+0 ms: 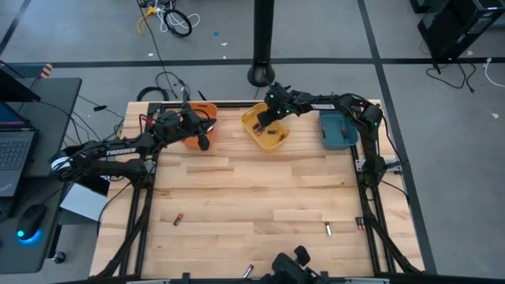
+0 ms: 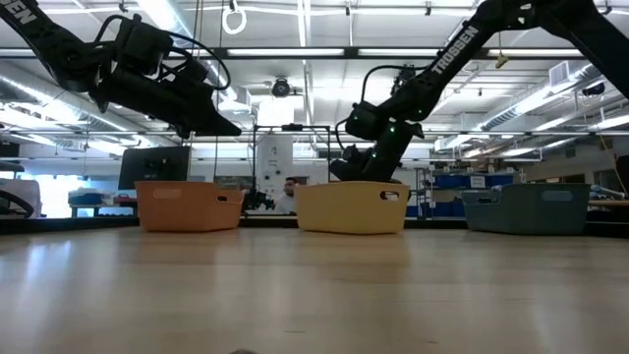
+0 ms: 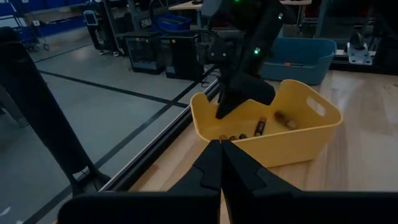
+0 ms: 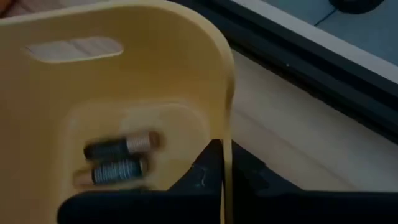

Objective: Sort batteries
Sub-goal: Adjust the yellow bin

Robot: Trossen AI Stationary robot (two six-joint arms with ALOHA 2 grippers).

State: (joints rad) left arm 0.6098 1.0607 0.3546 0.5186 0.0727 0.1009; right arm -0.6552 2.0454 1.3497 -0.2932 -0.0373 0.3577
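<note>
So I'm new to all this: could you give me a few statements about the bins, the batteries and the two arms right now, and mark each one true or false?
1. The yellow plastic bin stands between the orange plastic bin and the teal plastic bin. True.
2. The yellow bin holds no batteries. False: several small cylindrical batteries lie in it.
3. The right gripper is at the yellow bin. True.
4. The left gripper has its fingers spread wide. False: they are shut, empty, by the orange bin.
5. Every battery is sorted. False: a loose battery lies on the wooden table.
</note>
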